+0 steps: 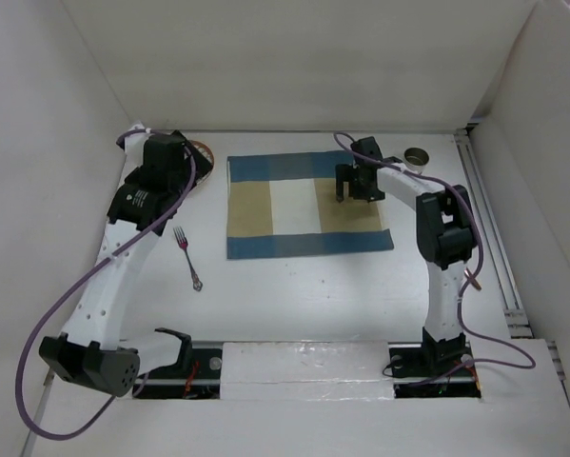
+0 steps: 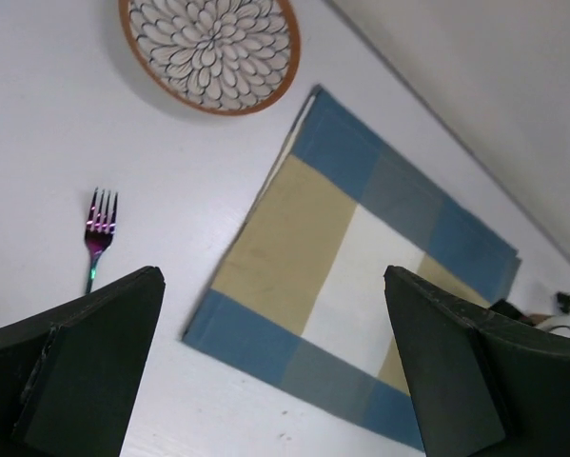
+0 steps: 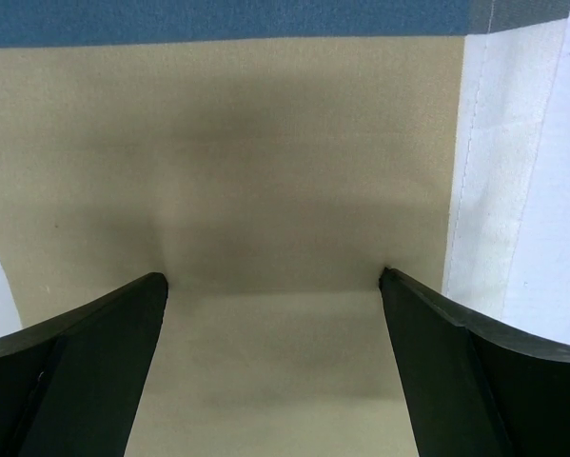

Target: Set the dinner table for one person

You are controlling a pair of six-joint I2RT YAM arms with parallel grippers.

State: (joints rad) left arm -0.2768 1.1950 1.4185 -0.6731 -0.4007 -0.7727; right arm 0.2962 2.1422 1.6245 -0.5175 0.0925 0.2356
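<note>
The white dinner table [image 1: 313, 295] holds a blue-and-tan checked placemat [image 1: 308, 205] at its middle. A patterned plate with a brown rim [image 2: 208, 48] lies at the back left, mostly hidden under my left arm in the top view [image 1: 206, 150]. A shiny fork [image 1: 187, 257] lies left of the mat. My left gripper [image 1: 182, 157] hangs open and empty above the table [image 2: 275, 286], between plate and mat. My right gripper [image 1: 349, 193] is open and empty, low over the mat's right tan square [image 3: 273, 281].
A small round metal cup [image 1: 417, 157] stands at the back right, beyond the right arm. White panels wall the table on three sides. A rail [image 1: 499, 248] runs along the right edge.
</note>
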